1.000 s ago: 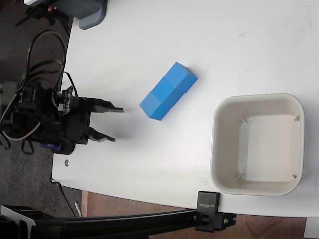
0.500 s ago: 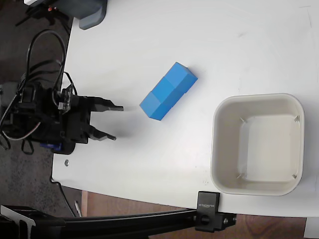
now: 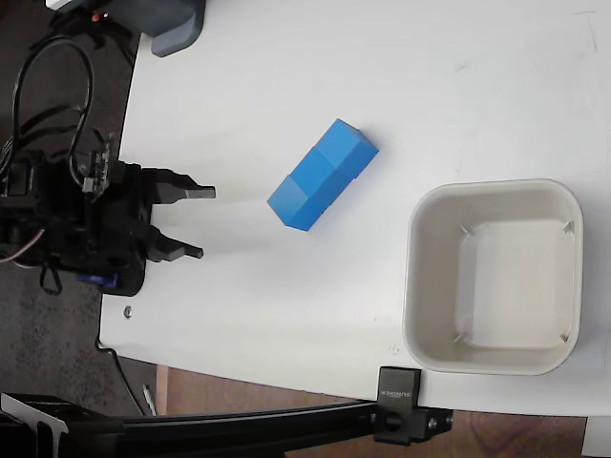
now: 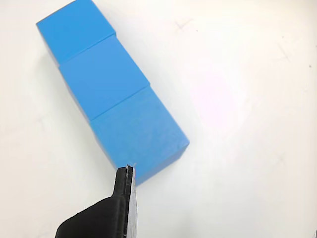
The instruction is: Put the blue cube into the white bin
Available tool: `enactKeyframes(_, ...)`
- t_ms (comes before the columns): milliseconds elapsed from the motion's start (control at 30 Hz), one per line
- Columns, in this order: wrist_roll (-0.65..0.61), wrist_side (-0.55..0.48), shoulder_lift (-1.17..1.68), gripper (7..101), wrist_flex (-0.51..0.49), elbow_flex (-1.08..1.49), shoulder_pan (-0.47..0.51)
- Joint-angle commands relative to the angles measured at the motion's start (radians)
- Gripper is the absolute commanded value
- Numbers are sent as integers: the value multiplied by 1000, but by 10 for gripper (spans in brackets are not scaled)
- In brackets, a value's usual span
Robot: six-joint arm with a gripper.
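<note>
A run of bright-blue blocks lies slantwise at the middle of the table, pressed end to end with seams between them. The end piece nearest me looks like the blue cube (image 3: pixel 294 203) (image 4: pixel 141 136); it touches the longer blue block (image 3: pixel 339 153) (image 4: pixel 94 64). My gripper (image 3: pixel 205 223) stands open and holds nothing, left of the cube with a gap of bare table between. In the wrist view a single dark finger (image 4: pixel 124 198) shows, just below the cube's near corner. The white bin (image 3: pixel 414 286) sits at the right with nothing in it.
A grey device (image 3: pixel 174 27) sits at the table's top-left corner. A black clamp (image 3: pixel 399 405) grips the table's front edge below the bin. Cables (image 3: pixel 52 86) loop behind the arm, beyond the table's left edge.
My gripper has drawn back to the left, away from the blue blocks, and shifted slightly up in the picture. It stays open. Blocks and bin have not moved.
</note>
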Motion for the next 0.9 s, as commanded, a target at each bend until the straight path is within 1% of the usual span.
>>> enactKeyframes(33,-98,-80,-192,973,135,-285,54)
enactKeyframes(100,-155,-100,-272,973,202,-364,77)
enactKeyframes(167,-215,-114,-339,973,250,-419,98)
enactKeyframes(333,-334,-163,-431,987,290,-477,129)
enactKeyframes(500,-430,-229,-506,995,314,-520,123)
enactKeyframes(600,-477,-262,-568,997,345,-557,121)
enactKeyframes(667,-500,-284,-603,1000,345,-575,120)
enactKeyframes(800,-517,-295,-669,1000,313,-604,112)
enactKeyframes(900,-545,-325,-698,997,299,-614,130)
